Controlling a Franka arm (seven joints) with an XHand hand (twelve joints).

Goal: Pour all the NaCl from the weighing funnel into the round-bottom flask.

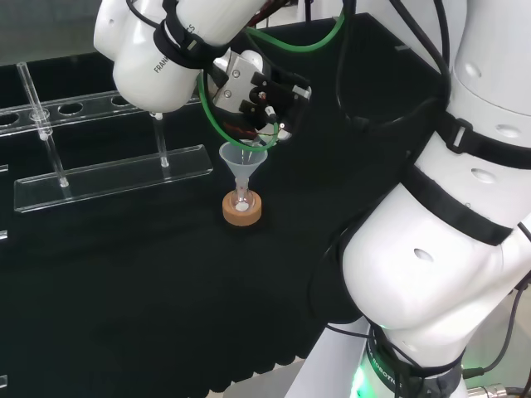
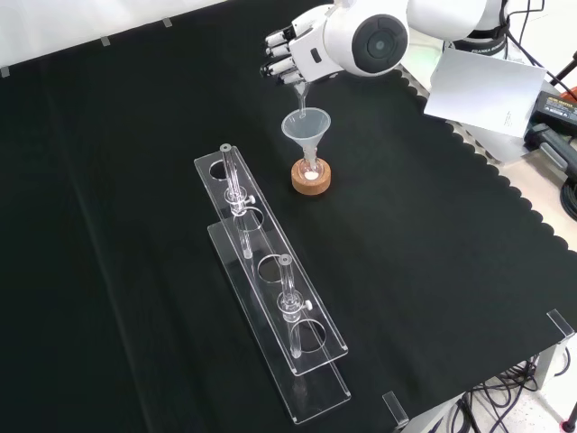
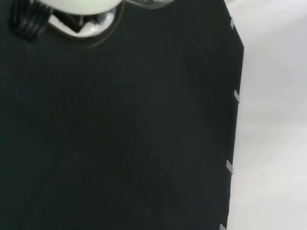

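Note:
A small round-bottom flask (image 2: 311,170) stands on a cork ring (image 2: 311,180) near the middle of the black cloth, with a little white powder at its bottom. A clear plastic funnel (image 2: 306,126) sits in its neck. My hand (image 2: 290,52) hovers just above that funnel, fingers curled round a clear weighing funnel (image 2: 301,88) whose spout tips down into the funnel's mouth. From behind the arm, the hand (image 1: 259,91) is above the funnel (image 1: 243,162), the flask (image 1: 241,197) and the cork ring (image 1: 241,210). A white part of the hand (image 3: 81,9) shows at the wrist.
A long clear acrylic rack (image 2: 270,289) with upright glass tubes lies in front of the flask in the front view, and to the left as the rack (image 1: 108,178) in the head view. The cloth's scalloped edge (image 2: 487,180) runs at the right, a paper sheet (image 2: 487,90) beyond it.

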